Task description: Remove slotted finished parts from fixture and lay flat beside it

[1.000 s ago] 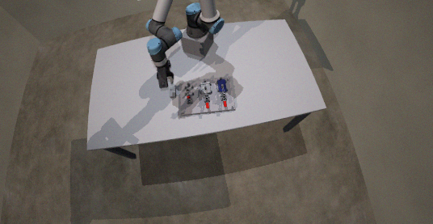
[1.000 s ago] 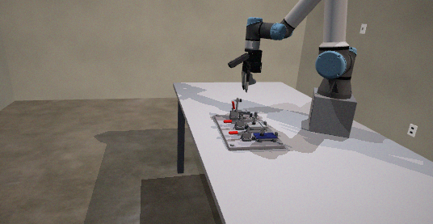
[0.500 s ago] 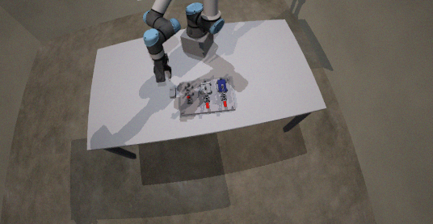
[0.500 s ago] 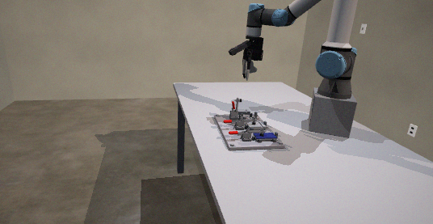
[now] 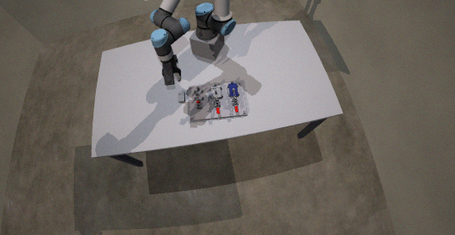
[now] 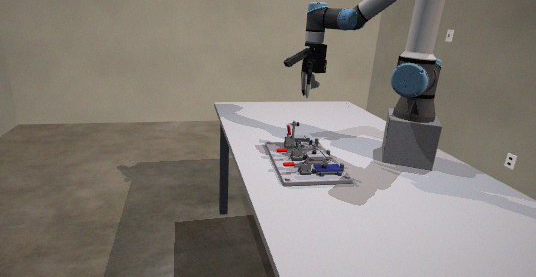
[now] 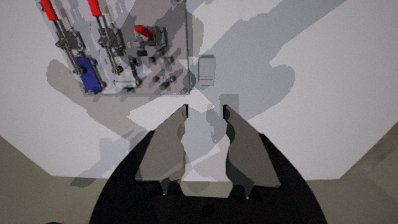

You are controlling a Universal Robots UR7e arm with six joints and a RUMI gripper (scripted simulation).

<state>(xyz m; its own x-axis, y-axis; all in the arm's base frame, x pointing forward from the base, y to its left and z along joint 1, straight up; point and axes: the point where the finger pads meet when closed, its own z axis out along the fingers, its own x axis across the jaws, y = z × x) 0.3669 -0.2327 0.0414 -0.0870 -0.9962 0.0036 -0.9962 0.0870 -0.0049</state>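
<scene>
One finished grey part (image 5: 182,97) (image 7: 206,70) lies flat on the table just beside the fixture (image 5: 204,119) (image 6: 320,182) (image 7: 177,20). The other finished part (image 5: 218,92) (image 7: 125,81) sits in the middle nest with its clamp arm over it. The blue blank (image 5: 231,90) (image 6: 328,168) (image 7: 90,75) sits under its clamp in the nest at the far end. The third nest, nearest the loose part, holds no part and its clamp stands raised. My gripper (image 6: 305,95) (image 7: 205,105) is partly open with nothing between the jaws, high above the table near the loose part. The slots are too small to make out.
The raised clamp's red handle (image 5: 198,102) (image 6: 289,130) (image 7: 143,31) stands up from the fixture. The two other red handles (image 5: 217,110) (image 5: 236,109) lie low toward the table's front edge. The robot's grey pedestal (image 5: 205,47) (image 6: 411,140) stands behind the fixture.
</scene>
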